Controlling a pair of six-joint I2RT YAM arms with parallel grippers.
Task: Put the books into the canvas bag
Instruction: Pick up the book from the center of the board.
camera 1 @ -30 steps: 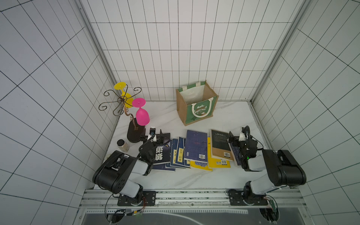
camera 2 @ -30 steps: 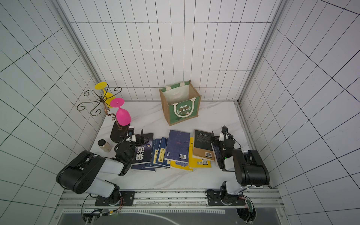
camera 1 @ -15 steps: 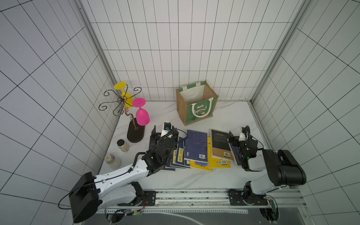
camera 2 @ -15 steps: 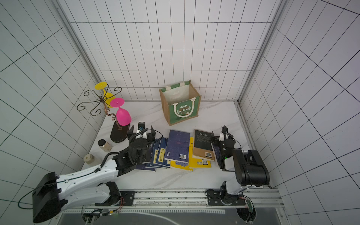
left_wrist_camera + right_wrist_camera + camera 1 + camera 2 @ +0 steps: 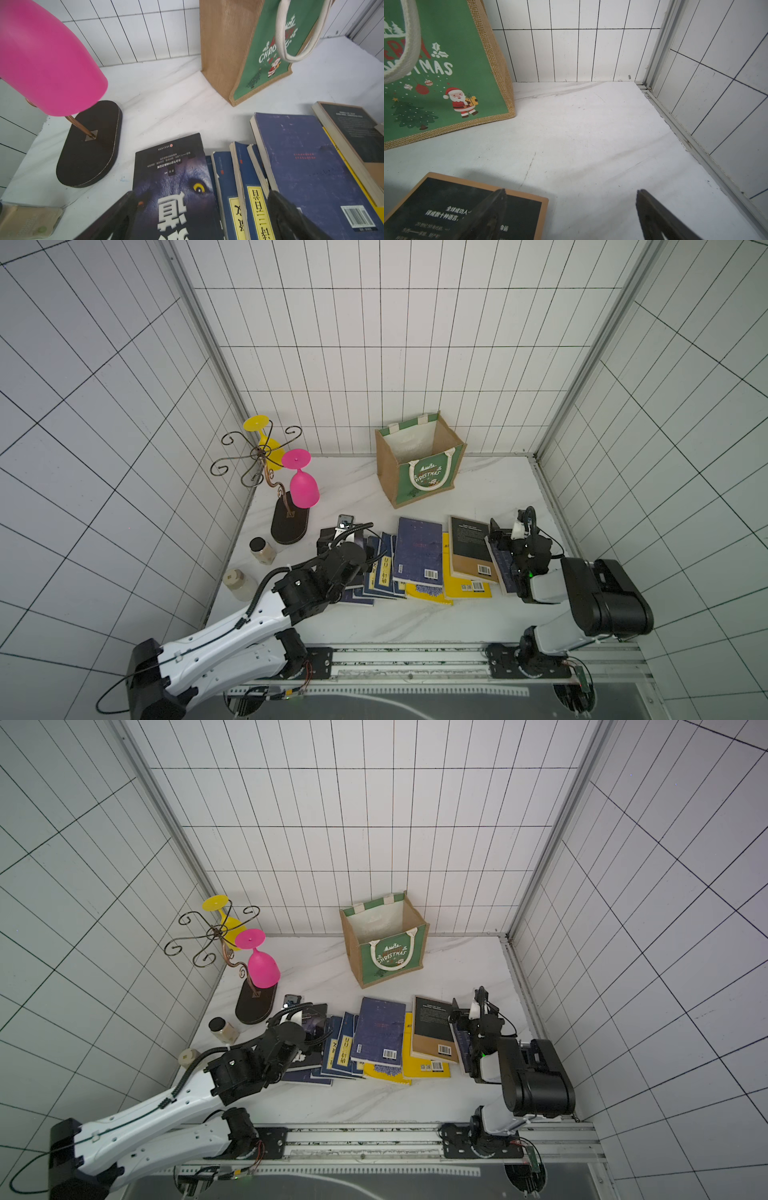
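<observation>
The books lie in an overlapping row across the table's middle: a large navy one (image 5: 417,551) (image 5: 378,1031) (image 5: 307,162), a yellow one (image 5: 465,587) and a tan-and-black one (image 5: 471,549) (image 5: 446,207). The black book (image 5: 172,178), with white characters, is at the left end. My left gripper (image 5: 340,540) (image 5: 202,194) hovers open over that black book and holds nothing. My right gripper (image 5: 509,531) (image 5: 571,190) is open at the row's right end, one finger above the tan-and-black cover. The canvas bag (image 5: 419,464) (image 5: 384,946) (image 5: 249,52) stands upright and open behind the books.
A wire stand on a dark oval base (image 5: 289,522) holds a pink goblet (image 5: 303,489) and a yellow goblet (image 5: 266,443) at back left. Two small jars (image 5: 262,549) (image 5: 239,583) sit by the left wall. Tiled walls enclose the table on three sides.
My left arm has unfolded from its tucked pose and stretched forward, and its gripper now hangs over the black book. The right arm, the books and the bag have not moved.
</observation>
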